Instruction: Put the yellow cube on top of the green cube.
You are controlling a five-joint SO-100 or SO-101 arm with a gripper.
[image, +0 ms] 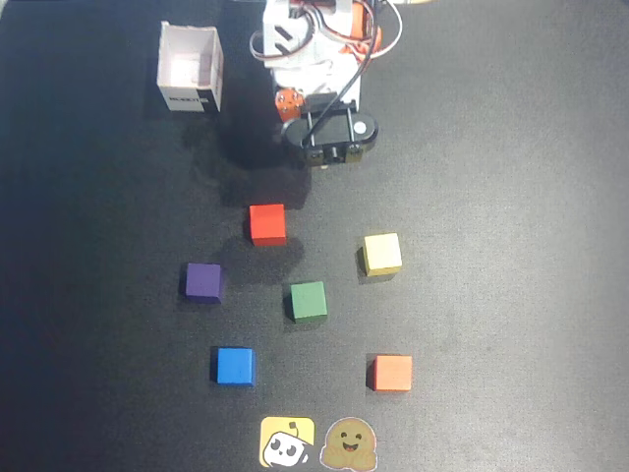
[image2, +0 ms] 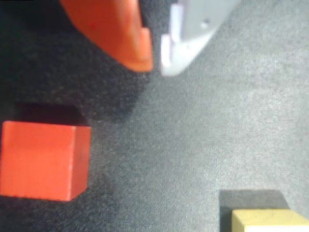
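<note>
End effector (image2: 155, 60) is sitting folded back near the arm's base at the top of the overhead view, its orange and white tips nearly touching, gripping nothing. Yellow cube (image: 381, 253) is resting alone on the dark counter (image: 511, 197), up and to the right of the green cube (image: 309, 301), a clear gap between them. Wrist view is catching only the yellow cube's top edge at the lower right, red cube (image: 267, 223) at left. Likely spread out so fingers can straddle each one. Open counter is lying all round the yellow cube; the red cube is the nearest neighbour on the approach. Purple, blue and orange cubes are lying well apart.
</note>
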